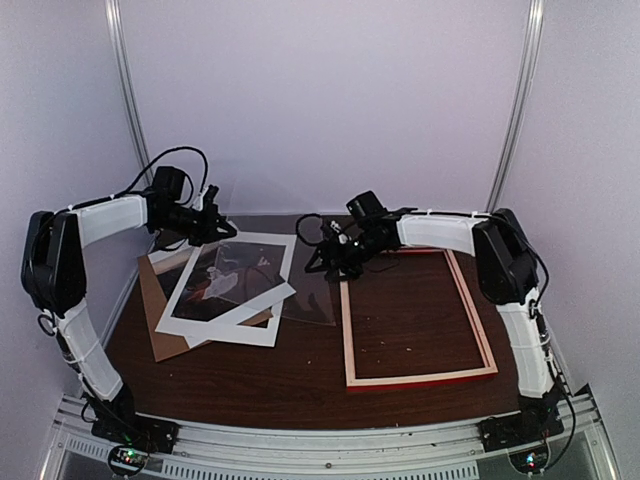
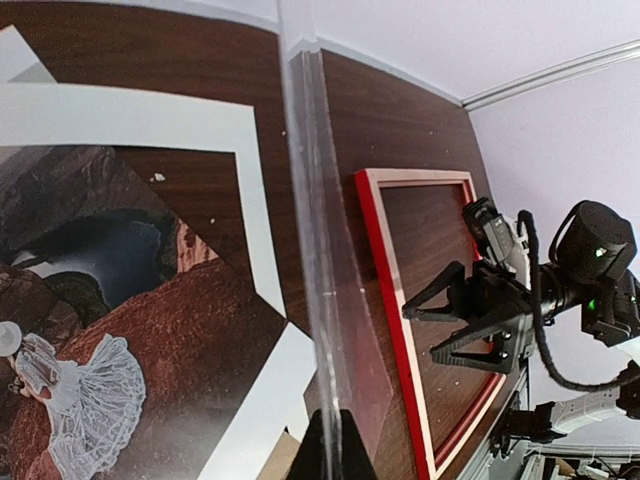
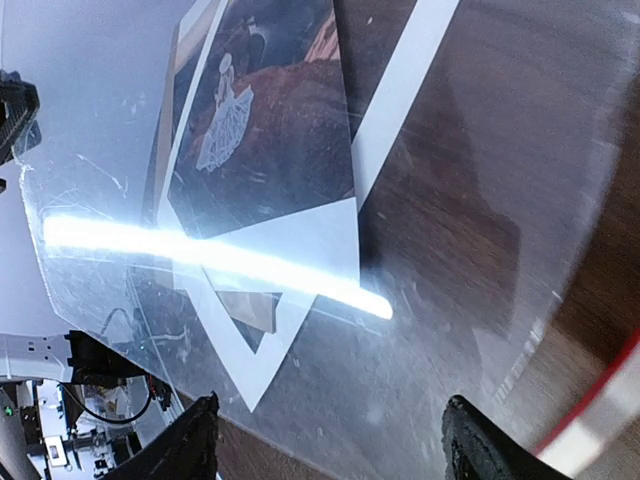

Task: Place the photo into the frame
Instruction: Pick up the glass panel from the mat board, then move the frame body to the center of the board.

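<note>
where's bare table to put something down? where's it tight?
Bare: the table strip along the near edge, in front of the frame and white mat; also the wood inside the frame. Tight: back left, where mat, photo, backing board and clear sheet overlap.

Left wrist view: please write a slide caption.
Left tool grips clear plastic sheet between brownish paper photo and red wooden frame.
</note>
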`<action>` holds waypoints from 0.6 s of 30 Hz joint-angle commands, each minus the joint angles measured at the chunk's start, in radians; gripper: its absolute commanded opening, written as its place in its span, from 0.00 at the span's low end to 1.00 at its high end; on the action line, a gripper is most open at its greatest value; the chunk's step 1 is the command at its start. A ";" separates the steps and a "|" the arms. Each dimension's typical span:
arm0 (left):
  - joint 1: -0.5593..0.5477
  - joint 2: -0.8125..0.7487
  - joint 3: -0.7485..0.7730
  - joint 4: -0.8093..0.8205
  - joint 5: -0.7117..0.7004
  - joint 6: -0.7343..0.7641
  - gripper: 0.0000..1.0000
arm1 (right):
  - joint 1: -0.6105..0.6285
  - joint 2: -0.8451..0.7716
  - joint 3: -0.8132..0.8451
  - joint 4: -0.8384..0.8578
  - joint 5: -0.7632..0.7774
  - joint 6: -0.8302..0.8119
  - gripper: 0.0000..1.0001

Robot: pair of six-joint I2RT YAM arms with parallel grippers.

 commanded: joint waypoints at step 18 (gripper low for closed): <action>-0.025 -0.332 -0.070 0.167 0.064 -0.190 0.00 | -0.436 -0.504 -0.497 -0.288 0.649 -0.258 0.76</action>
